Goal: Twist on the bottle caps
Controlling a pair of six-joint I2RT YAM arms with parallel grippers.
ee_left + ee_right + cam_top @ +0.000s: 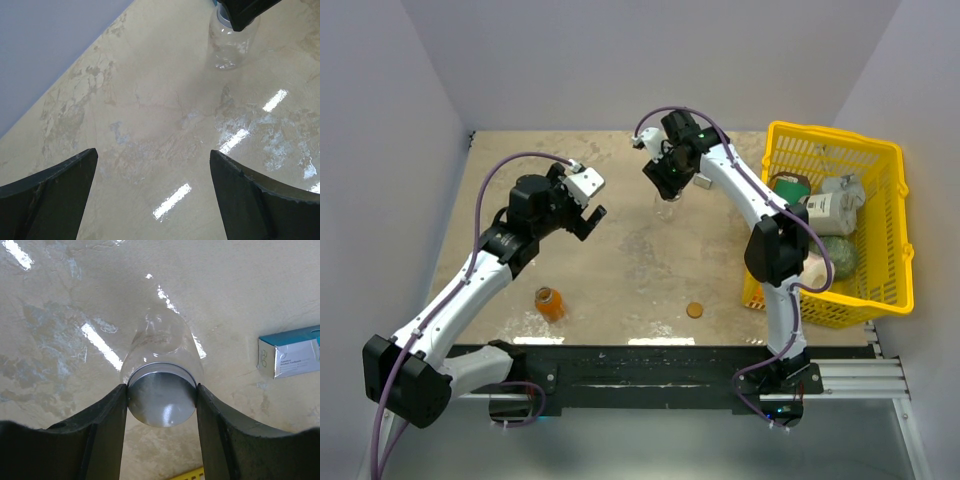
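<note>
The clear plastic bottle [665,208] stands far-centre on the beige marbled table [620,265], with the silver-grey round cap [161,405] on its neck between the right gripper's [161,390] fingers. A small white-and-teal cardboard box [290,352] lies just right of it. The small orange bottle [550,303] stands near left, and the brownish-orange round cap [695,310] lies near centre, well apart from it. The yellow plastic basket [835,135] sits at the table's right edge.

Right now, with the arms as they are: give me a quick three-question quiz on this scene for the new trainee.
1. What does the right gripper clamp on top of the clear bottle?
2. True or false: the left gripper is open and empty.
3. Where is the brownish-orange cap? A: loose on the table; B: in the left gripper; C: on the clear bottle.
Key: 1 the silver-grey cap; 2 true; 3 A.
</note>
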